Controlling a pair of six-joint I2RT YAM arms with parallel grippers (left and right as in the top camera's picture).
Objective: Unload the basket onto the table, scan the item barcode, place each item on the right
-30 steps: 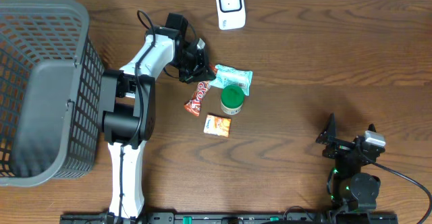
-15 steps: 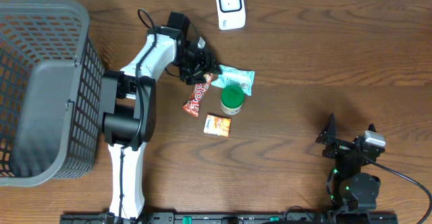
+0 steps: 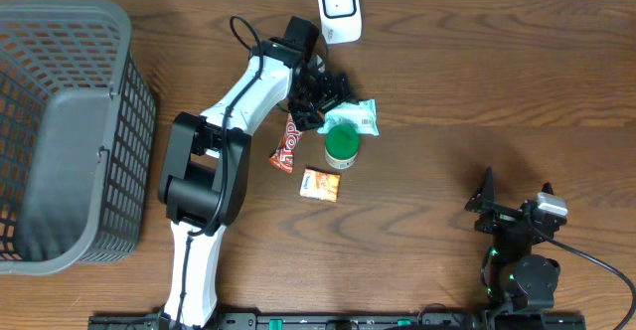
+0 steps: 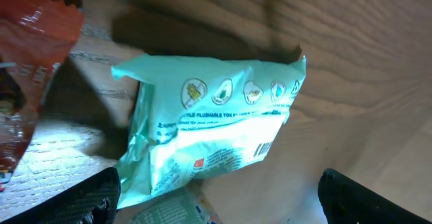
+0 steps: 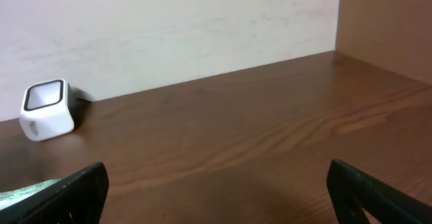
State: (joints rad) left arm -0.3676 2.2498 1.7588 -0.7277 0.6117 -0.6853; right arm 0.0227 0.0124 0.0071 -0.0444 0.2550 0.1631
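Hovering above pack (image 4: pixel 209 126), 12 o'clock on counter (image 3: pixel 447 91): left tool (image 4: pixel 223 207), jaws wide, empty. Pack long axis 8-to-2 across jaw gap, barcode (image 4: pixel 265 148) up. Nearby at 12: scanner (image 3: pixel 338 10). Far at 4 o'clock: right tool (image 5: pixel 223 207), wide.

White-and-black left arm (image 3: pixel 243 96), looped black cable (image 3: pixel 241 30), black left gripper (image 3: pixel 330 101).

Overhead, the left claw (image 3: pixel 332 104) hides part of the mint packet (image 3: pixel 364 119); the basket (image 3: pixel 60 12) runs off the left edge.
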